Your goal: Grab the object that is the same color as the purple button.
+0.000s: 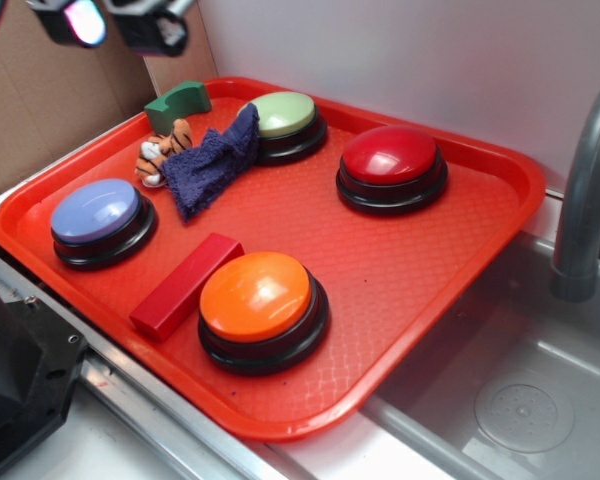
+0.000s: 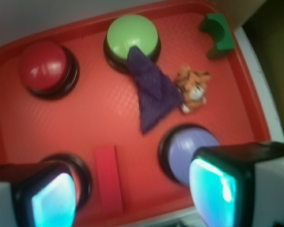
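The dark blue-purple cloth (image 1: 215,157) lies on the red tray (image 1: 450,260), one end draped onto the green button (image 1: 283,115); it also shows in the wrist view (image 2: 154,90). The purple button (image 1: 95,212) with a lavender top sits at the tray's left; in the wrist view (image 2: 184,149) it is partly hidden behind my right finger. My gripper (image 1: 110,22) hangs high above the tray's far left corner, its fingers cut off by the frame's top edge. In the wrist view my gripper (image 2: 132,194) is open and empty, its fingers wide apart above the tray's near edge.
An orange striped tiger toy (image 1: 160,152) lies beside the cloth. A red block (image 1: 185,283), an orange button (image 1: 258,297), a red button (image 1: 390,157) and a green arch block (image 1: 180,100) are on the tray. A sink basin (image 1: 525,400) and grey faucet (image 1: 585,190) stand at right.
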You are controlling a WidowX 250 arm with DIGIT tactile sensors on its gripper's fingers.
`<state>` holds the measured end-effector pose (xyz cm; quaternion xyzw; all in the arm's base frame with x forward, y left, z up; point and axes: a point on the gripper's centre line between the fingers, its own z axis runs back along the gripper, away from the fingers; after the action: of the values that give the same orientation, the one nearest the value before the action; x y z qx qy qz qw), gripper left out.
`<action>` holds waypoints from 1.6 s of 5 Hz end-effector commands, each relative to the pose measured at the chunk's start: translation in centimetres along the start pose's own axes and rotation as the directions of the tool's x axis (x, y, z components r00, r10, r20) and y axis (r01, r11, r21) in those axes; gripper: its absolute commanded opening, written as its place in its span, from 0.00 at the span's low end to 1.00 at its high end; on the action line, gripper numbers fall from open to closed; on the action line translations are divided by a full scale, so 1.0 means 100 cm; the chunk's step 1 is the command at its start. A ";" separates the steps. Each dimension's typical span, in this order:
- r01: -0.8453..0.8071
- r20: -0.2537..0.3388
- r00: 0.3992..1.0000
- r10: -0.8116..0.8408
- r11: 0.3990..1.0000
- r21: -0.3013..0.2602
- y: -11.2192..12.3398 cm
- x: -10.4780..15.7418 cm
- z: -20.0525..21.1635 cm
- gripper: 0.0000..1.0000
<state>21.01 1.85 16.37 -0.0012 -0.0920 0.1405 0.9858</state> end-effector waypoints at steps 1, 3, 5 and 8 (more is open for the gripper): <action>0.099 0.115 0.989 -0.097 0.995 -0.006 0.011 0.046 -0.066 1.00; 0.175 0.090 0.981 -0.175 0.985 0.008 0.026 0.063 -0.114 1.00; 0.245 0.079 0.966 -0.247 0.969 0.033 0.029 0.063 -0.138 1.00; 0.284 0.050 0.958 -0.283 0.959 -0.012 0.032 0.058 -0.139 0.00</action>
<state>27.04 6.21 2.26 -0.0029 -0.0895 -0.0010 0.9960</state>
